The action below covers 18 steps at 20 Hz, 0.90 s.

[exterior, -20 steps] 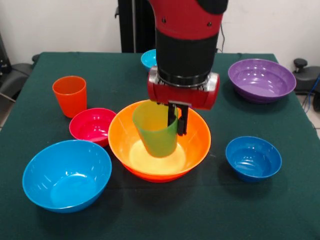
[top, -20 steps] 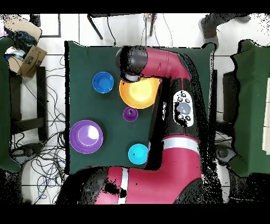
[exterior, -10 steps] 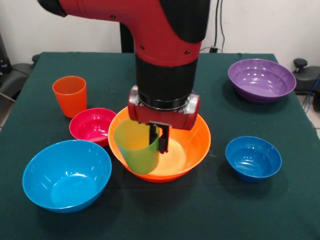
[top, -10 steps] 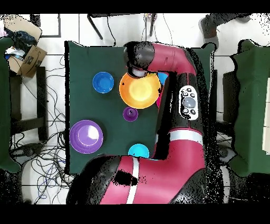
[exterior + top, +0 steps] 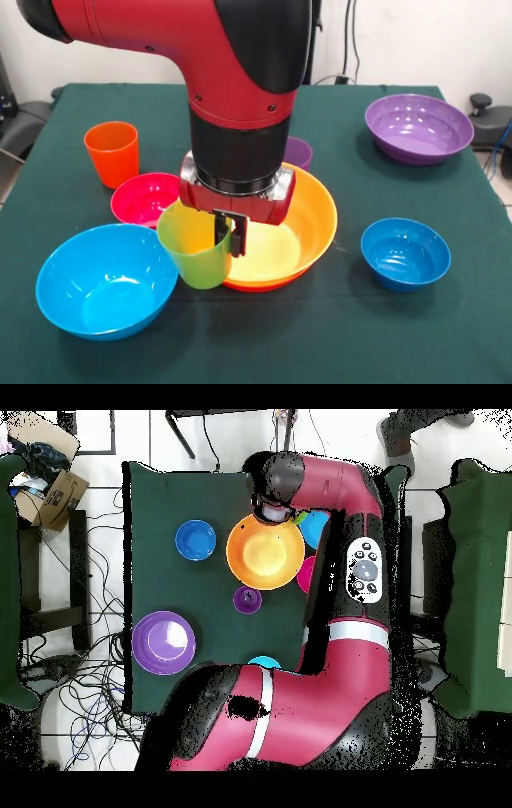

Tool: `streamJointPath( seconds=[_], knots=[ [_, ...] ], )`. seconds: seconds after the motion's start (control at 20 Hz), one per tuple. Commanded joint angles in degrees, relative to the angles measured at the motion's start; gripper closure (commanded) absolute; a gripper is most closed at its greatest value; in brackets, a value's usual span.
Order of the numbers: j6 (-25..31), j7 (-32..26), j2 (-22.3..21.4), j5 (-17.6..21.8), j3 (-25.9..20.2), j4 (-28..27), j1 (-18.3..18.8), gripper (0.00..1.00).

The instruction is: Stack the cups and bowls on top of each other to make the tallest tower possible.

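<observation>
Since the earlier frames the red and black arm [image 5: 240,88] has carried the lime green plastic tumbler [image 5: 194,250] leftward in the front view, from inside the large yellow-orange plastic bowl [image 5: 296,232] to just past its near-left rim. The gripper [image 5: 230,234] is clamped on the tumbler's wall, one finger inside, one outside.

Left to right in the front view: the orange plastic tumbler [image 5: 111,152] stands upright; the large sky-blue bowl [image 5: 106,280] sits in front of the small magenta bowl [image 5: 144,198]; the purple tumbler [image 5: 298,152] peeks from behind the wrist, mostly hidden; the small dark blue bowl [image 5: 405,252]; the large purple bowl [image 5: 418,128].

Overhead, the arm covers most of the cyan bowl [image 5: 264,662].
</observation>
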<state>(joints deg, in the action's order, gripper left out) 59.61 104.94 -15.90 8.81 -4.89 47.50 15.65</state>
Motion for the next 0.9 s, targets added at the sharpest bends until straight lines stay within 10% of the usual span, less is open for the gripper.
streamJointPath(
  seconds=[0.05,0.9],
  knots=[
    [8.4,-15.0,1.0,2.7,-5.6,-0.8,0.1,1.00],
    [9.4,-10.9,-0.5,2.4,-4.7,1.7,-1.5,1.00]
  ],
)
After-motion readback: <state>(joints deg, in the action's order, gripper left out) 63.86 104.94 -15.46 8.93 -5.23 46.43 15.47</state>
